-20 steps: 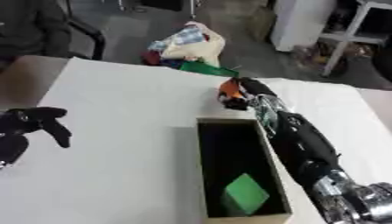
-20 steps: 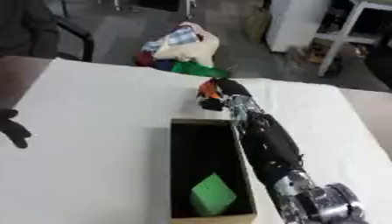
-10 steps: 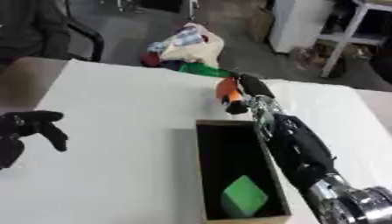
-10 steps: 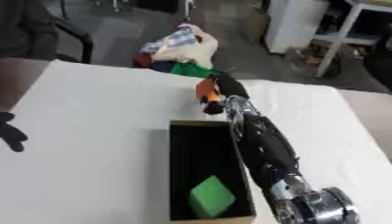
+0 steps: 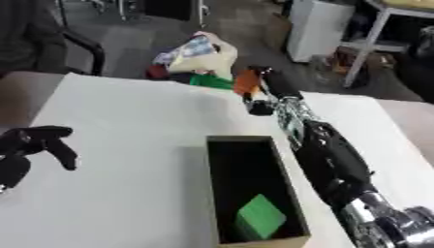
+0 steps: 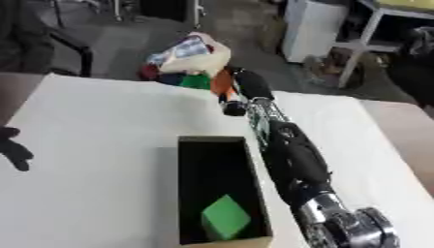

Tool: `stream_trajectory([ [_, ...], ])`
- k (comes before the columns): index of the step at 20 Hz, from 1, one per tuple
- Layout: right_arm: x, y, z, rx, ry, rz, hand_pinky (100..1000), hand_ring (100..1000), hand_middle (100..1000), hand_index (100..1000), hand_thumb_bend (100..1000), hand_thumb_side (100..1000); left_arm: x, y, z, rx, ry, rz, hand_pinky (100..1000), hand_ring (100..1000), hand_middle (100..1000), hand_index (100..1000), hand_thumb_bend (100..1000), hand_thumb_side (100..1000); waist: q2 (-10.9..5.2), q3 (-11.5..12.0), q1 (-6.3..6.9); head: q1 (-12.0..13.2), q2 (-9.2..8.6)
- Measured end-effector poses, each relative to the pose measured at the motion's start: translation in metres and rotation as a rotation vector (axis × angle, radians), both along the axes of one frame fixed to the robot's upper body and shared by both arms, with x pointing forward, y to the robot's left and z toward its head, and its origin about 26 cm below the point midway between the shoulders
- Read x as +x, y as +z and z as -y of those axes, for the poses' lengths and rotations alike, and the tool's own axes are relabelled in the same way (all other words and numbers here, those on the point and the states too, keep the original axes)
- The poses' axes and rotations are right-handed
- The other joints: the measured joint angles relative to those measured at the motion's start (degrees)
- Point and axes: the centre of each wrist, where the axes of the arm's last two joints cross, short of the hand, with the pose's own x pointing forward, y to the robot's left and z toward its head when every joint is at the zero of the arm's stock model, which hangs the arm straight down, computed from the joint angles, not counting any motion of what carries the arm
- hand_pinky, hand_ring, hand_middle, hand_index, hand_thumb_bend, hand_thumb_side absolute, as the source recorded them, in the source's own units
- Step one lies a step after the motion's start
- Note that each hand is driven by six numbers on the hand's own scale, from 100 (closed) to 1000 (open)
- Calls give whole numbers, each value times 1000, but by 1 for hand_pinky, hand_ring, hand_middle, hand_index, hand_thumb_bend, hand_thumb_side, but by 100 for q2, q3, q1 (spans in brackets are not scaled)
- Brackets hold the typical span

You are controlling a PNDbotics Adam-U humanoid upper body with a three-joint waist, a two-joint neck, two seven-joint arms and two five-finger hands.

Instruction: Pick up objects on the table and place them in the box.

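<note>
My right hand [image 5: 264,89] reaches out near the table's far edge, its fingers curled round an orange object [image 5: 246,80]. It is beyond the far end of the open dark box [image 5: 248,191], a little to the right. A green block [image 5: 260,218] lies inside the box near its front end. My left hand [image 5: 32,147] hangs above the table near the left edge with its fingers relaxed and nothing in it.
The white table [image 5: 127,145] spreads left of the box. Past its far edge lies a heap of cloth and bags [image 5: 193,58] on the floor. A white cabinet [image 5: 318,26] and a table leg [image 5: 364,43] stand further back.
The whole picture has shifted, so the camera moved. My right hand with the orange object sits a little farther from the box and higher. The left hand stays put.
</note>
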Motion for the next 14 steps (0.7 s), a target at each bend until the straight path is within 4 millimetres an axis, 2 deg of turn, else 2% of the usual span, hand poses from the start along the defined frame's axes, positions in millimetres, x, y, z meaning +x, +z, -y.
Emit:
stream_trajectory([
  [3,-3,15,-13,-36,105,21,771,669,484,962,100,195,-1,-6,-5,-5,15,-19,692,569,562,904,100,934,-84,-199,33,91,84],
  [7,-11,22,-19,-93,222,16,773,672,485,964,100,262,-2,-11,-9,-11,28,-33,692,571,564,907,100,933,-153,-388,89,227,185],
  [14,-30,7,-27,-202,427,-54,775,679,481,966,100,409,-3,-16,-15,-28,43,-57,691,572,565,909,100,931,-214,-518,131,362,286],
])
